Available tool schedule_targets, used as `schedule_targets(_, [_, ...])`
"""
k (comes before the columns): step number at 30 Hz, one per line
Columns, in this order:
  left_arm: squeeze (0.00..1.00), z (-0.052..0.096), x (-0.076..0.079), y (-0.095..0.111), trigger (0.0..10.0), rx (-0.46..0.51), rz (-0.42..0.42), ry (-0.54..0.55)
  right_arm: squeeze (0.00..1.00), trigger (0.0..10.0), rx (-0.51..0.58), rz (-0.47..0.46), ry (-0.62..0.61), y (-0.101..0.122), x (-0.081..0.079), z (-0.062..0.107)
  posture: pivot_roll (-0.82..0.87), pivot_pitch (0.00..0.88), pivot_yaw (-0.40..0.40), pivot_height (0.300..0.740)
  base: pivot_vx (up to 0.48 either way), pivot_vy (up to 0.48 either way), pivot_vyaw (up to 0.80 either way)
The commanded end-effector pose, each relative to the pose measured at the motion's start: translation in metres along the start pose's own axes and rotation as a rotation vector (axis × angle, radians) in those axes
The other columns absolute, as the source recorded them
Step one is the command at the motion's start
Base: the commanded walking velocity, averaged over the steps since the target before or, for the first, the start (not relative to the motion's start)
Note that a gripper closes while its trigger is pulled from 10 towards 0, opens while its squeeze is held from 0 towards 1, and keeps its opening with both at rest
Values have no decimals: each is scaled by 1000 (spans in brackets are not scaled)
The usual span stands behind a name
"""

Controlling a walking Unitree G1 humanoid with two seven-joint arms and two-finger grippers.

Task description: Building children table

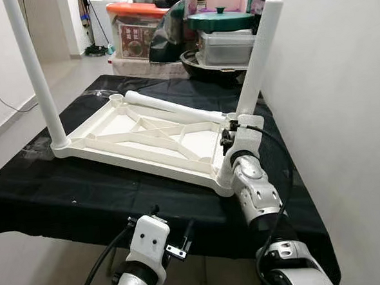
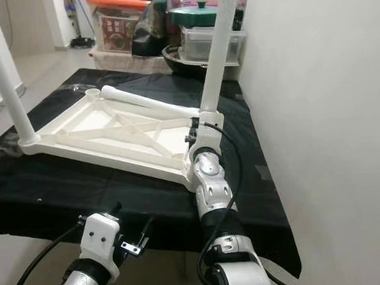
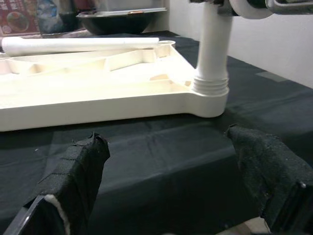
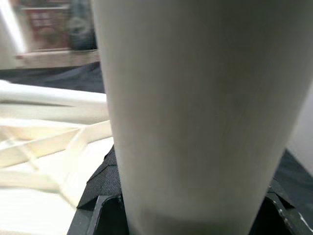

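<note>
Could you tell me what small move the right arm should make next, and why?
Probably keep twisting the upright leg into its corner socket, then let go. The right end effector is closed on that leg just above the inverted tabletop, while a loose leg lies across it and one far corner socket stands empty.

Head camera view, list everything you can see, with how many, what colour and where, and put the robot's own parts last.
Table top: one, white, upside down on the black cloth.
Upright legs: two, white, one at the near left corner, one at the near right corner.
Loose leg: one, white, lying across the far edge of the table top.
Black cloth: one, covering the work table.
Storage boxes and pots: several, orange, green, clear and dark, stacked beyond the cloth.
Wall: white, on the right.
Right claw: closed around the near right leg's base.
Left claw: black fingers apart, low at the cloth's near edge, holding nothing.
</note>
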State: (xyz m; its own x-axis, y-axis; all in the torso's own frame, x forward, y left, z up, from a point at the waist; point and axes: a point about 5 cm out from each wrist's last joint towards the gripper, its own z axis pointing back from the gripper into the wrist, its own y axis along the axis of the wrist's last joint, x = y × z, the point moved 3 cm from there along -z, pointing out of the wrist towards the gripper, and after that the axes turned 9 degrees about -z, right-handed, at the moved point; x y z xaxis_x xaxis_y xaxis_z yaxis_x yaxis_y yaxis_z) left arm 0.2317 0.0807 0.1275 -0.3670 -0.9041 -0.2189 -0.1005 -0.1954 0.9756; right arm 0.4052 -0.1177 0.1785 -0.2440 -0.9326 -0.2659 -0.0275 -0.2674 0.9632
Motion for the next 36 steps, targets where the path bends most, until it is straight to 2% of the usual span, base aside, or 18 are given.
schedule_targets(1, [0, 1, 1, 2, 10000, 9, -16, -4, 0, 7490, -105, -66, -49, -36, -12, 18, 122, 21, -102, 740, 0, 0, 0])
schedule_targets(2, [0, 1, 1, 2, 10000, 11, -15, -4, 0, 10000, -81, -74, -3, -31, -19, 19, 121, 21, -102, 740, 0, 0, 0])
schedule_targets(3, [0, 1, 1, 2, 10000, 11, -15, -4, 0, 10000, -81, -74, -3, -31, -19, 19, 121, 21, -102, 740, 0, 0, 0])
schedule_targets(4, [0, 1, 2, 2, 10000, 12, -14, -5, 1000, 10000, -59, -91, 79, -27, -27, 19, 118, 22, -101, 740, 0, 0, 0])
schedule_targets(6, [0, 1, 2, 2, 10000, 13, -13, -6, 1000, 10000, -46, -101, 124, -23, -30, 21, 118, 22, -101, 740, 0, 0, 0])
schedule_targets(7, [0, 1, 2, 2, 10000, 14, -10, -8, 835, 10000, -36, -119, 207, -19, -31, 19, 112, 25, -102, 740, 0, 0, 0])
schedule_targets(8, [0, 1, 3, 2, 10000, 14, -8, -9, 0, 10000, -43, -142, 287, -16, -30, 16, 107, 25, -101, 740, 0, 0, 0])
schedule_targets(10, [0, 0, 3, 1, 10000, 13, -3, -12, 0, 10000, -89, -129, 533, -14, -32, 14, 101, 27, -98, 740, 0, 0, 0])
schedule_targets(13, [0, 0, 3, 1, 10000, 13, -2, -13, 0, 10000, -125, -110, 630, -16, -33, 15, 101, 27, -98, 740, 0, 0, 0])
schedule_targets(14, [0, -1, 3, 1, 10000, 13, -1, -14, 0, 10000, -179, -31, 833, -20, -36, 25, 98, 27, -98, 740, 0, 0, 0])
schedule_targets(15, [0, -1, 3, 1, 10000, 13, -1, -14, 0, 10000, -179, -31, 833, -20, -36, 25, 98, 27, -98, 740, 0, 0, 0])
schedule_targets(16, [0, -2, 5, 1, 10000, 15, -3, -18, 0, 10000, -263, 54, 1047, -24, -32, 36, 96, 28, -97, 740, 0, 0, 0])
schedule_targets(18, [0, -3, 5, 2, 10000, 16, -4, -21, 0, 10000, -338, 98, 1213, -25, -27, 45, 100, 28, -101, 740, 0, 0, 0])
schedule_targets(20, [0, -3, 5, 2, 10000, 16, -4, -21, 0, 10000, -338, 98, 1213, -25, -27, 45, 100, 28, -101, 740, 0, 0, 0])
schedule_targets(24, [0, -3, 6, 2, 10000, 17, -5, -20, 0, 10000, -462, 74, 1485, -16, -33, 55, 123, 32, -111, 740, 0, 0, 0])
schedule_targets(31, [0, -2, 6, 3, 10000, 15, -8, -17, 0, 10000, -481, 74, 1618, -8, -47, 60, 137, 38, -114, 740, 0, 0, 0])
schedule_targets(32, [0, -1, 5, 3, 10000, 14, -8, -17, 0, 0, -481, 90, 1641, -8, -50, 61, 135, 38, -112, 740, 0, 0, 0])
schedule_targets(36, [0, -1, 5, 2, 10000, 13, -8, -18, 0, 0, -449, 115, 1628, -9, -54, 61, 135, 39, -111, 740, 0, 0, 0])
